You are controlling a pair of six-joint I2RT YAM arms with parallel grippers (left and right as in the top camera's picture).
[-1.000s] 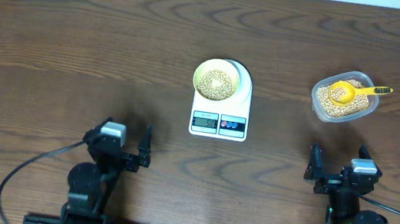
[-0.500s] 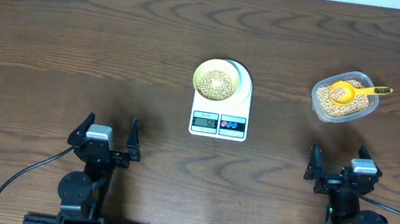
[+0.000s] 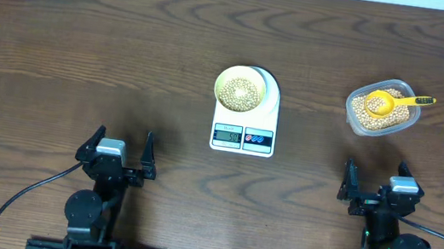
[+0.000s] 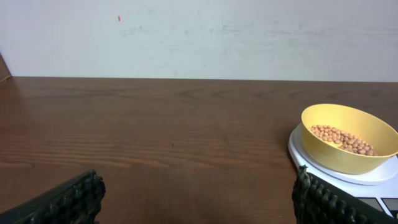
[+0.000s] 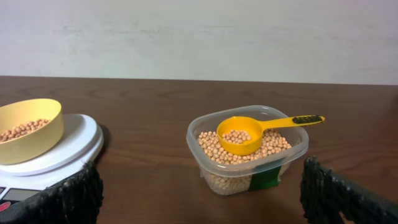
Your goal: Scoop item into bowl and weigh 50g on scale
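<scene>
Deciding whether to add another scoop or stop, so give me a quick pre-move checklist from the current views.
1. Bowl seated on the scale platform: ok.
2. Beans in the bowl: ok, a layer covers the bottom.
3. Display reading: cannot tell, digits too small.
4. Scoop resting in the tub, holding beans: ok.
5. Left gripper open, empty, apart from the scale: ok.
6. Right gripper open, empty, short of the tub: ok.

Yellow scoop (image 5: 239, 148) rests in clear tub (image 5: 265, 180) on brown table (image 5: 143, 112).
</scene>
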